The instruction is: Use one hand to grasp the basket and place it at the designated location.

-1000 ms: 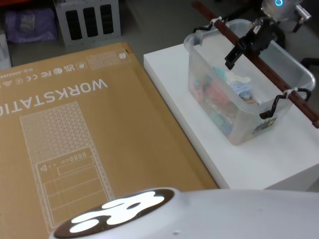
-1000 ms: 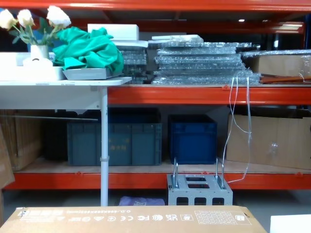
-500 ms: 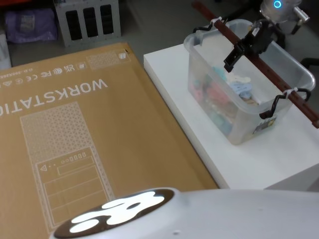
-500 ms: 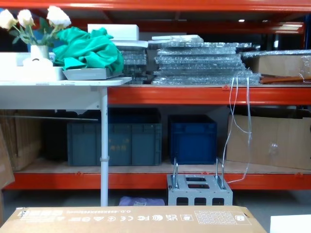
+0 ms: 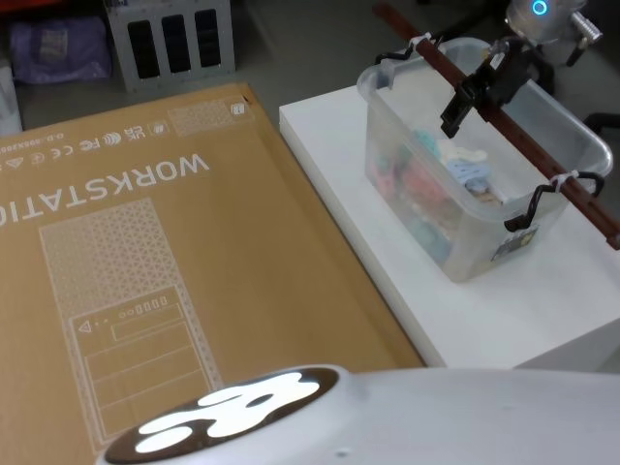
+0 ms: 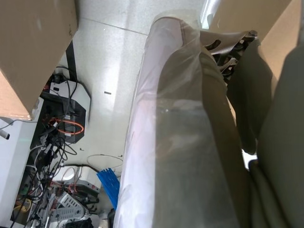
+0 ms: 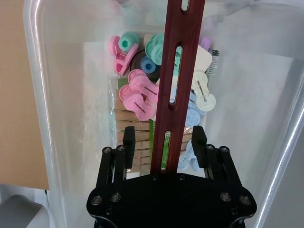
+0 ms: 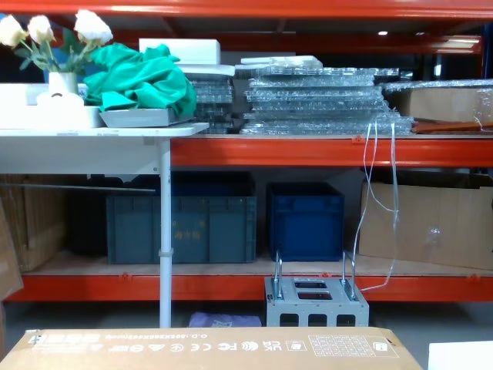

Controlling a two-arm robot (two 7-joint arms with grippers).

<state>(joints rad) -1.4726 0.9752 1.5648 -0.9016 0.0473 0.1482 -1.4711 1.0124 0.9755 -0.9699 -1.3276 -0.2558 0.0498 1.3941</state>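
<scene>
One basket (image 5: 455, 247) on the white table (image 5: 341, 165), long axis and single red-brown handle (image 5: 518, 138) running far-left to near-right; the right gripper (image 5: 457, 108) straddles the handle, fingers open.

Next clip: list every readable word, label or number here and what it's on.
"WORKSTATIO", cut off at the frame edge: cardboard box.
"FC" and "CE", in the row of marks along the box's far edge; the rest is too small.
A sticker on the basket: too small to read.
Faint marking on the left blue crate: unreadable.
</scene>
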